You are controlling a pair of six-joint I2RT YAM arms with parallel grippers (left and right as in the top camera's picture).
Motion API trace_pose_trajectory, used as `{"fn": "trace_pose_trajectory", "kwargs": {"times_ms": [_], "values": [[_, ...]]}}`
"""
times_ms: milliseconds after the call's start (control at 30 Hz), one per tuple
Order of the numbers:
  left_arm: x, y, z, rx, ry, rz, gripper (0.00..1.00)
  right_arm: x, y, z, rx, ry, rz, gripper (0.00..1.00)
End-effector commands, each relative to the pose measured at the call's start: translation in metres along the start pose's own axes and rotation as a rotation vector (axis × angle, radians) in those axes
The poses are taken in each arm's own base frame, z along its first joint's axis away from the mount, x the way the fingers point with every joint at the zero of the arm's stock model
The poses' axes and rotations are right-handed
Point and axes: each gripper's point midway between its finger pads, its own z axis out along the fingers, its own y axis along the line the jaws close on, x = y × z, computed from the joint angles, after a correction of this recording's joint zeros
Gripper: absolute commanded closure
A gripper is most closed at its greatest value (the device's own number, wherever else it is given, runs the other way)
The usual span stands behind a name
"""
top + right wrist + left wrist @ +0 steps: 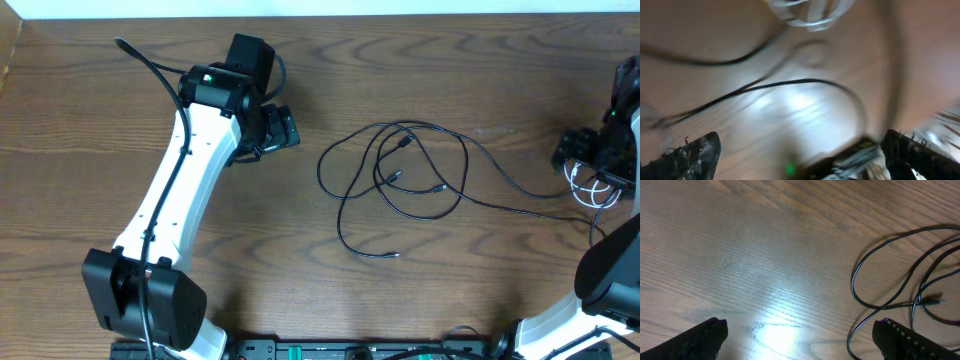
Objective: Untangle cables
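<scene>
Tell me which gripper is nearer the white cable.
Right. The right gripper is just beside the white cable; the left gripper is far off, on the other side of the black cables.

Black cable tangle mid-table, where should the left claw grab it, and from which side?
Its leftmost loop, from above on the left: that arc lies alone on bare table, clear of the crossings and nearest the open left claw.
</scene>
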Motion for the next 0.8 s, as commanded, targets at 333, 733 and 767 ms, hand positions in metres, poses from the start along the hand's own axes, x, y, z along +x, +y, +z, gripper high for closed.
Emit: {"fn": "trace_pose_trajectory", "kwargs": {"times_ms": [333, 733, 767], "values": [[-0.004, 0.006, -0.004, -0.023, -0.024, 0.004, 0.02, -0.057, 0.081, -0.025, -0.432, -0.254, -0.191, 0.01], [-0.004, 0.006, -0.004, -0.023, -0.024, 0.004, 0.02, 0.003, 0.193, -0.058, -0.688, -0.301, -0.738, 0.19], [-0.004, 0.006, -0.004, -0.023, -0.024, 0.004, 0.02, 0.007, 0.202, -0.058, -0.687, -0.318, -0.791, 0.24]]}}
